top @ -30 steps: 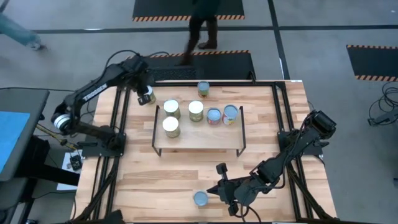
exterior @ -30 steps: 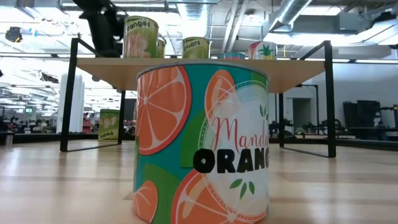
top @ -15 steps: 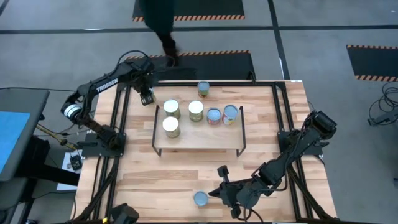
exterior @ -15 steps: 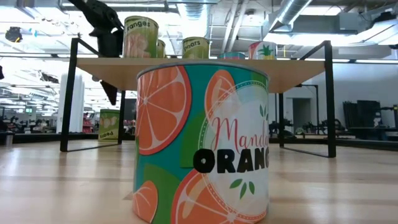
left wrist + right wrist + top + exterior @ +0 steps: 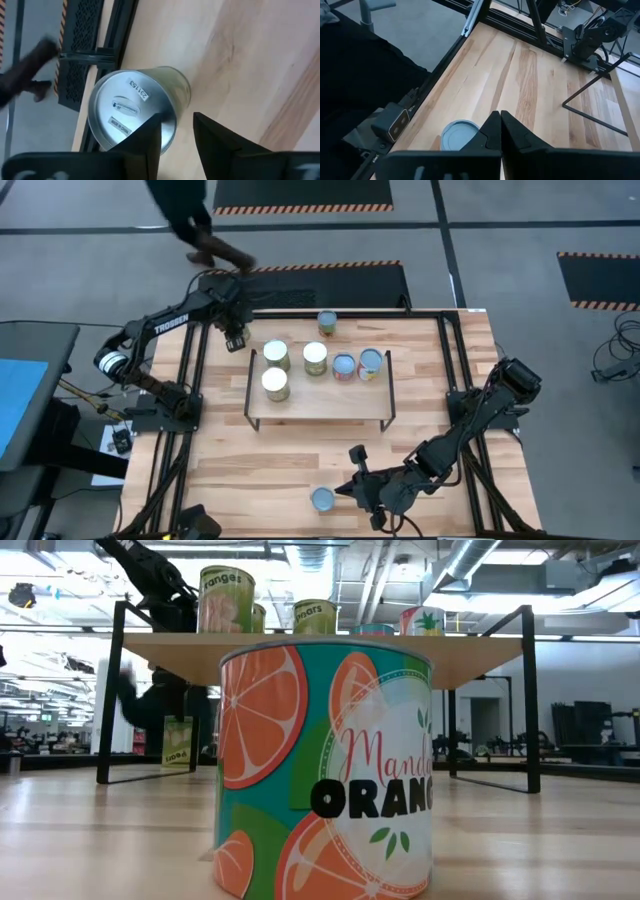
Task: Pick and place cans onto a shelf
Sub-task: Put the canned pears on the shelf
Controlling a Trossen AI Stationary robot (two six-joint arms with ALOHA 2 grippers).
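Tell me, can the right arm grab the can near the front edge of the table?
Probably yes. The right gripper sits right beside that can with bare table between, but its fingers are shut and must open first.

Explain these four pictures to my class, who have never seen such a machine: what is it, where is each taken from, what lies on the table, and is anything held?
The machine is a robot with two dark arms at a wooden table. One picture looks straight down from above, one looks level across the tabletop, and the other two come from a camera on each wrist.

On the table stands a low wooden shelf with five cans on it. Another can stands behind the shelf, and an orange-labelled can stands at the front, filling the level view.

The left arm reaches to the shelf's far left corner. Its jaws are open over a silver-topped can. The right arm lies low beside the front can, jaws shut and empty. Nothing is held.
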